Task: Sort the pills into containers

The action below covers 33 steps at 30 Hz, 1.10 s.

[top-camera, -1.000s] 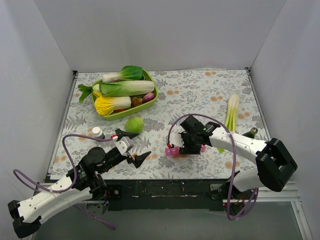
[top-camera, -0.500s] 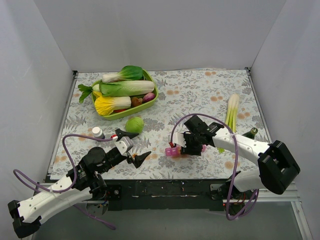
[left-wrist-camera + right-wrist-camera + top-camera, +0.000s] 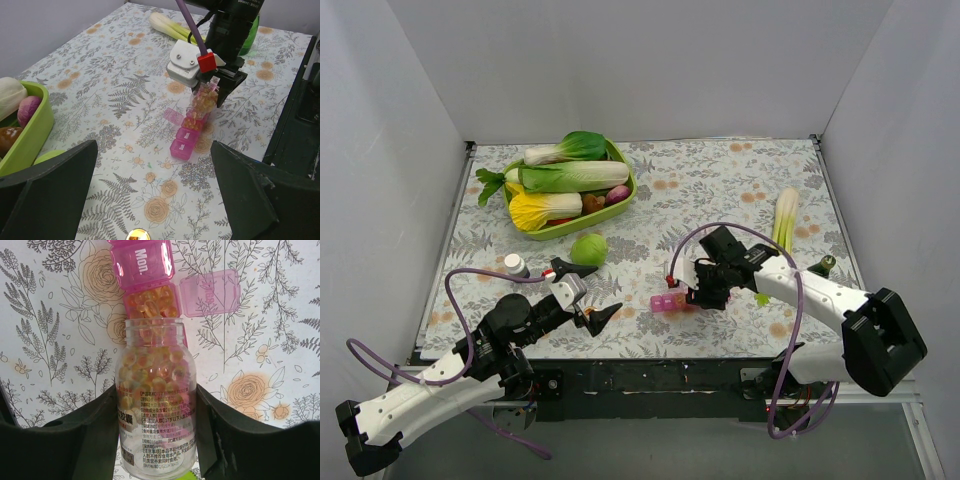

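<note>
Right gripper (image 3: 157, 432): jaws clamped on clear bottle (image 3: 154, 405) filled with amber pills (image 3: 152, 365). Bottle tipped, mouth right over open cell of pink pill-box (image 3: 142, 262) lying on counter (image 3: 720, 180). Open cell holds pills, its lid (image 3: 209, 292) flipped aside. Adjoining "Mon." cell closed. Left gripper (image 3: 147, 200): jaws spread wide, empty, hovering left of pill-box, not touching.

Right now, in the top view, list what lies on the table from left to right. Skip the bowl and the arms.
small bottle → green ball → pill box → leek → green zucchini
</note>
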{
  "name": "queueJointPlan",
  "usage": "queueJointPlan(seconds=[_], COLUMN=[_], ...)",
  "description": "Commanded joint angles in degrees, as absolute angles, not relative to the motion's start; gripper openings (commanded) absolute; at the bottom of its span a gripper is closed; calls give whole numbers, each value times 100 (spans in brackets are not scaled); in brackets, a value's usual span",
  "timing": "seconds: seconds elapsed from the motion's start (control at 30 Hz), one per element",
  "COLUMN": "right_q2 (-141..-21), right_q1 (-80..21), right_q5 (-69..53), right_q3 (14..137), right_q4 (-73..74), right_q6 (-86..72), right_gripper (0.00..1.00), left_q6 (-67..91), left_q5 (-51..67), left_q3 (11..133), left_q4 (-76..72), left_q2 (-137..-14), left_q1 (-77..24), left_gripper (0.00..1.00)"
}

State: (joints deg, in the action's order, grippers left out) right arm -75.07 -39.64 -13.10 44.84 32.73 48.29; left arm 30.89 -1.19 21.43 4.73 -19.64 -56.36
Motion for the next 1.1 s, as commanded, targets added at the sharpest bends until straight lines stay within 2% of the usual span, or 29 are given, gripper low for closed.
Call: queueJointPlan(seconds=[0.0, 0.73, 1.07], right_q2=[-7269, -6461, -5915], right_q1=[-3806, -2874, -2277], right_q5=[-1661, -3348, -5305], right_q3=[4351, 3841, 3718], right_q4=[3155, 2628, 1926], right_q6=[4772, 4834, 4641], right_gripper=[1, 1, 1], left_q6=[3076, 3190, 3682], left_q5=[-88, -88, -18], left_q3=[2188, 2153, 2188], left_q4=[466, 369, 167], left_q2=[-1951, -1942, -2109], left_q1=[-5616, -5616, -5616], left_gripper=[98, 98, 98])
